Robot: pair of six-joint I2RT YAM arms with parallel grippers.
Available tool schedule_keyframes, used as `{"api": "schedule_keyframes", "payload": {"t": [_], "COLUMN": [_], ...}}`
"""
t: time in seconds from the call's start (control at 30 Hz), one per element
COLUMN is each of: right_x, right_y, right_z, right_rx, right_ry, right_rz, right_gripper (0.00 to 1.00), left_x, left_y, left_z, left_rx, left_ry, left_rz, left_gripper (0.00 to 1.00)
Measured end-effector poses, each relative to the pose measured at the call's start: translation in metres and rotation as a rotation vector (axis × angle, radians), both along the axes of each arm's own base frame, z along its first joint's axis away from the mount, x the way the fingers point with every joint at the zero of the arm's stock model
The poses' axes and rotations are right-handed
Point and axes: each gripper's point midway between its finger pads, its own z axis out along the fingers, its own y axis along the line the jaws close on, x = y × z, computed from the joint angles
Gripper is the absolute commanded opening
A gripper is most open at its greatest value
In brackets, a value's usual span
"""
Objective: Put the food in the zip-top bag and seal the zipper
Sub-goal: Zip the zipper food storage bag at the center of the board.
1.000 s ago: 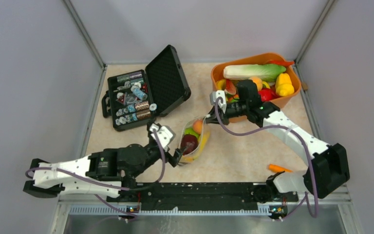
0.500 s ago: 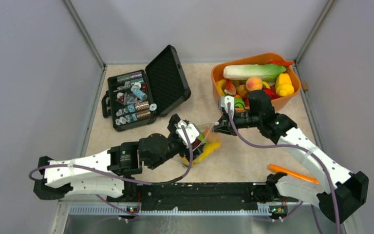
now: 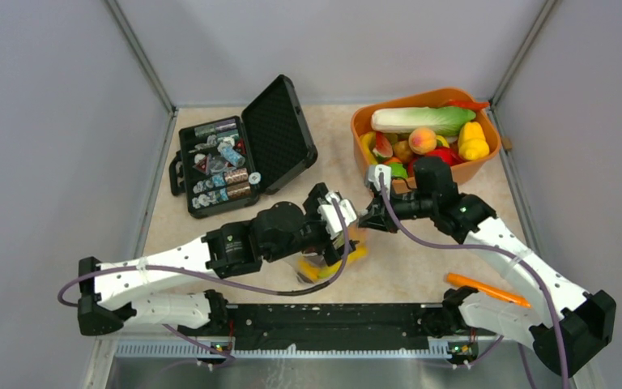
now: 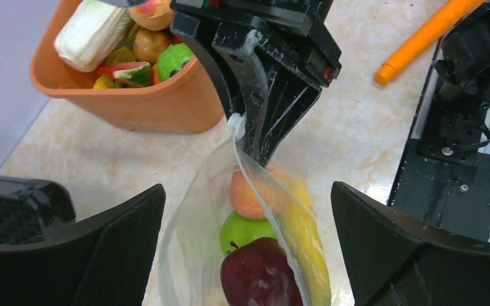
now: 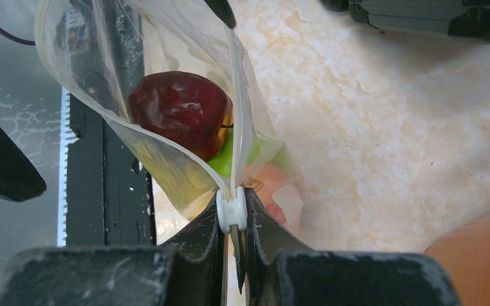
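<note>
The right gripper [image 5: 233,220] is clamped shut on the white slider tab [image 5: 231,210] of the zipper [image 5: 237,115] of the clear plastic bag [image 4: 188,255]. The left gripper [image 4: 249,248] stands fully spread, gripping nothing. The bag, containing a dark red toy apple [image 5: 178,111], green toy apple [image 4: 245,233] and yellow toy banana [image 4: 306,242], sits between its fingers on the beige marbled tabletop [image 3: 421,259], enclosed by grey walls [image 3: 48,121].
</note>
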Motion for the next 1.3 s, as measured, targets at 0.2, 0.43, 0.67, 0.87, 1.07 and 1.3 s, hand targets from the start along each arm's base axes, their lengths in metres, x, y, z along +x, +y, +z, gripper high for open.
{"api": "schedule_keyframes", "payload": {"t": [0.2,0.43,0.67,0.87,1.07,1.3], "right_x": [-0.002,-0.005,-0.006,-0.009,-0.012,-0.01], "right_y": [0.0,-0.001,-0.001,0.001,-0.002,-0.005], "right_z": [0.003,0.005,0.005,0.007,0.008,0.018], "right_rx": [0.009,0.016,0.018,0.031,0.047,0.066], "right_ry": [-0.008,-0.013,-0.016,-0.017,-0.034,-0.072], "right_rz": [0.006,0.015,0.022,0.038,0.029,-0.009], "right_gripper": [0.0,0.0,0.0,0.0,0.27,0.4], "left_x": [0.014,0.028,0.027,0.022,0.018,0.015], "left_y": [-0.006,-0.006,0.001,0.008,0.007,0.01], "left_z": [-0.01,-0.027,-0.023,-0.024,-0.03,-0.044], "left_rx": [0.027,0.091,0.088,0.075,0.08,0.112], "left_ry": [0.026,0.017,0.013,0.034,0.051,0.072], "left_rz": [0.009,0.059,0.066,0.065,0.049,0.046], "left_gripper": [0.99,0.87,0.41,0.11,0.0,0.0]}}
